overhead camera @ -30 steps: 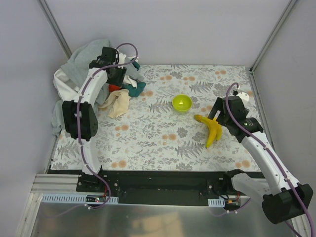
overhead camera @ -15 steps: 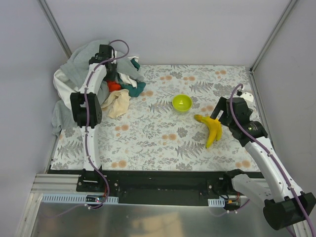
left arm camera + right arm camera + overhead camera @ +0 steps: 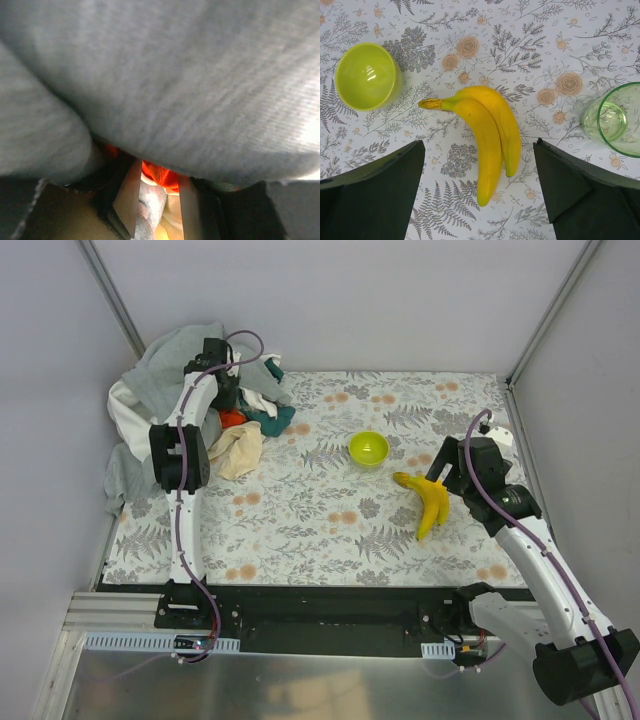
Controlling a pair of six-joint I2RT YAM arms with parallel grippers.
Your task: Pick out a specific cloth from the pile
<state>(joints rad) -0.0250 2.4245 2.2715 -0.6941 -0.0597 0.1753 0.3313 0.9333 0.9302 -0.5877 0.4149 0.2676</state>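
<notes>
The pile (image 3: 165, 360) of grey, white and teal clothes lies at the table's far left corner. A small part of the orange-red cloth (image 3: 232, 418) shows under it. My left gripper (image 3: 226, 388) is pushed down into the pile. In the left wrist view grey sweatshirt fabric (image 3: 180, 75) fills most of the frame. The jaws stand narrowly apart, with the orange-red cloth (image 3: 161, 174) pinched between the fingertips (image 3: 129, 187) and a whitish fold behind it. My right gripper (image 3: 447, 472) is open and empty, hovering over a banana bunch (image 3: 487, 135).
A cream-beige cloth (image 3: 237, 448) lies just in front of the pile. A yellow-green bowl (image 3: 368, 448) stands mid-table and also shows in the right wrist view (image 3: 366, 76). A clear green glass (image 3: 619, 120) stands beside the bananas (image 3: 430, 505). Enclosure walls stand close behind the pile.
My left arm has shifted its gripper slightly to the left and down into the pile, under the grey fabric. The right arm shifted slightly a second ago and has since held still.
</notes>
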